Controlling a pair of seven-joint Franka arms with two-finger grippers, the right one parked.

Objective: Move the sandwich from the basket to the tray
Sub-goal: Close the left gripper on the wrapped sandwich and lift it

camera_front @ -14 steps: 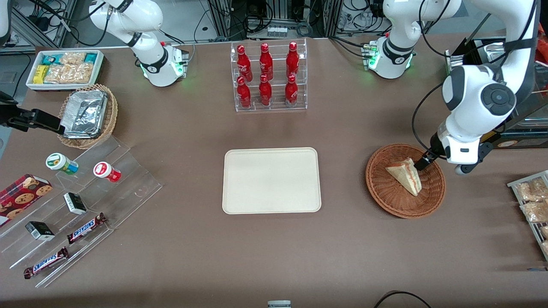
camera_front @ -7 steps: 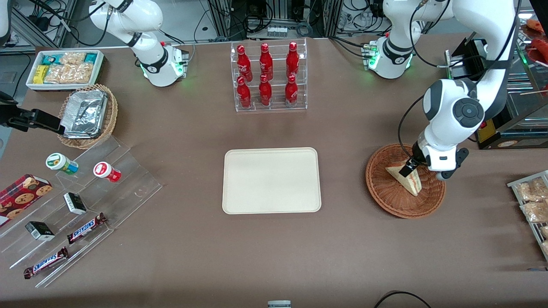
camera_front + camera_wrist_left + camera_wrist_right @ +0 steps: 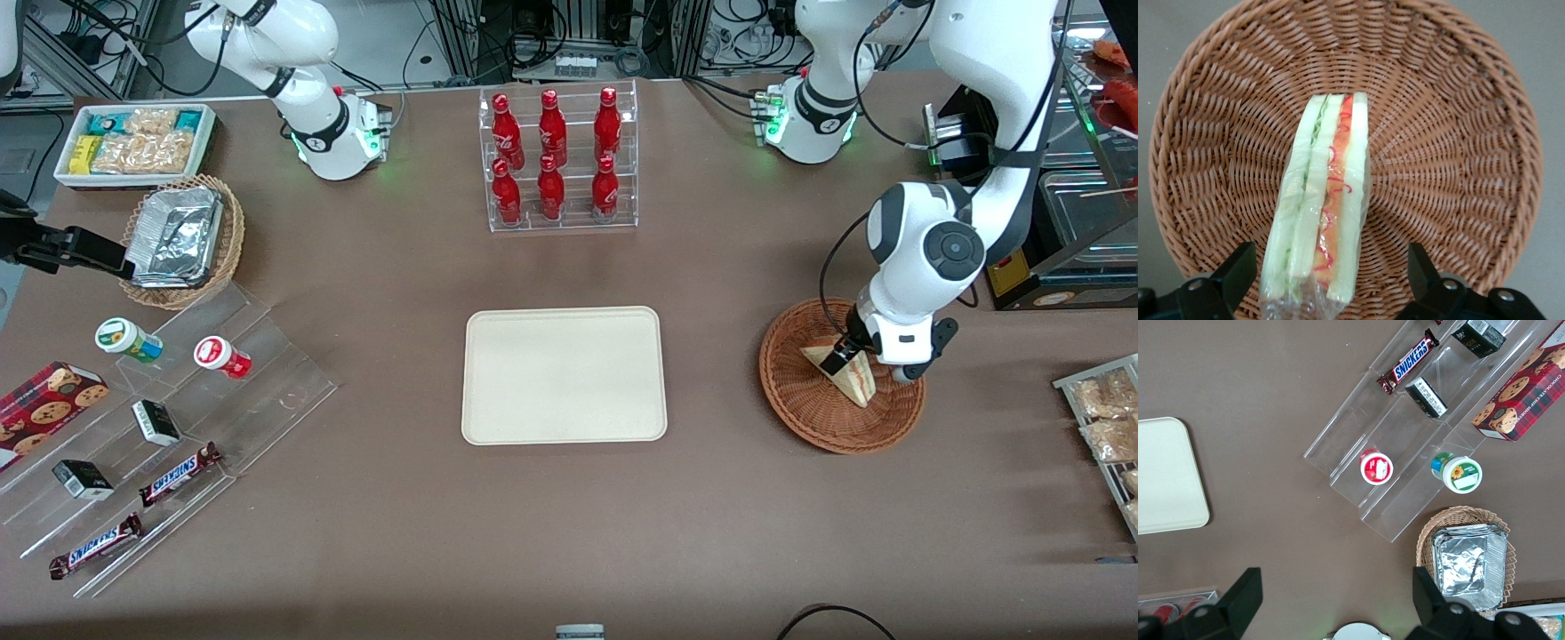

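Note:
The sandwich (image 3: 855, 380) (image 3: 1321, 200), a plastic-wrapped wedge of pale bread with a red and green filling stripe, lies in the reddish-brown wicker basket (image 3: 813, 418) (image 3: 1458, 133). My left gripper (image 3: 843, 359) (image 3: 1330, 260) is above the basket, open. One black finger (image 3: 1237, 272) hangs above each side of the sandwich's wide end, with a gap between each pad and the bread. The cream tray (image 3: 563, 374) (image 3: 1165, 477) lies flat at the table's middle, beside the basket toward the parked arm's end, with nothing on it.
A clear rack of red cola bottles (image 3: 557, 160) stands farther from the front camera than the tray. Acrylic steps with snacks (image 3: 169, 400), a tan basket with a foil container (image 3: 182, 240) and a white bin (image 3: 133, 142) lie toward the parked arm's end. Snack packets (image 3: 1102, 418) lie at the working arm's end.
My left gripper lowered and shifted slightly sideways, so its open fingers now hover over the wedge. The sandwich has not shifted.

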